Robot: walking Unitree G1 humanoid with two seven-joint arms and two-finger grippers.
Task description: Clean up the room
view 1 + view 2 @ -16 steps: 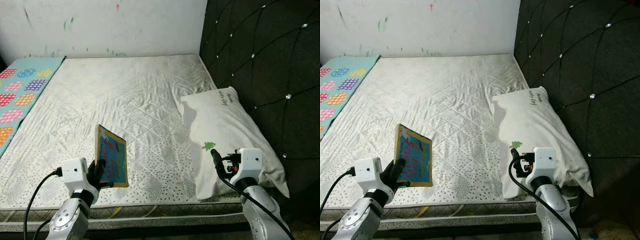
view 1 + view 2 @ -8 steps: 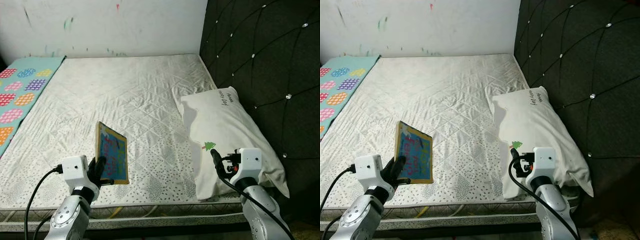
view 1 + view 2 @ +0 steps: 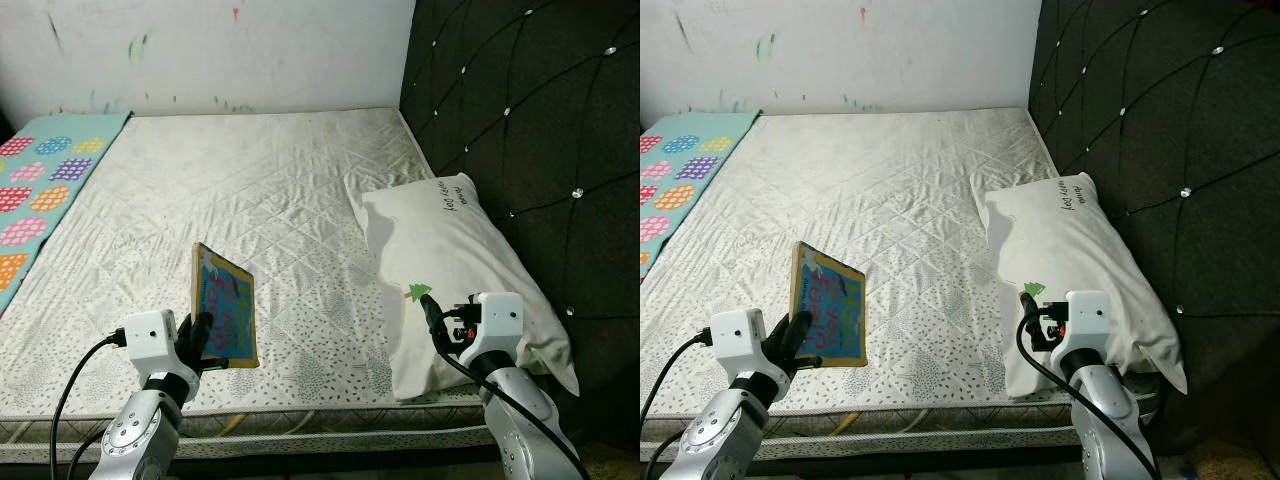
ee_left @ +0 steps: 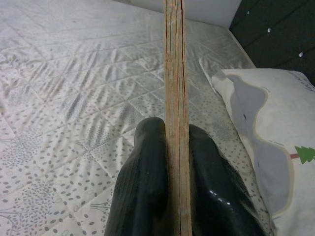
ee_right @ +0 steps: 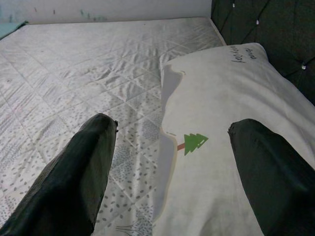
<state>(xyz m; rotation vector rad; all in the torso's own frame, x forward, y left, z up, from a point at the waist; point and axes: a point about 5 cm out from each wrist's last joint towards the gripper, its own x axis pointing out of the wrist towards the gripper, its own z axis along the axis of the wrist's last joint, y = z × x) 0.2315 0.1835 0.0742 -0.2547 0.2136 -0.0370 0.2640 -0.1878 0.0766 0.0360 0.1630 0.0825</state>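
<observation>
Little has changed: the left tool (image 3: 203,338) still clamps the book (image 3: 223,307) upright above the bed's (image 3: 260,190) near edge; the right tool (image 5: 167,147) stays open over the pillow (image 3: 450,270).

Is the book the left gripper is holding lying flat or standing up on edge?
Standing on edge. The book rises upright above the mattress, pinched at its lower edge by the left gripper.

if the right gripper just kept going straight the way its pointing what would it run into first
Most likely the white pillow. The right gripper is open, and its wrist view looks along the fingers onto the pillow's near edge with the green tree print, with the mattress alongside. Depth is unclear.
</observation>
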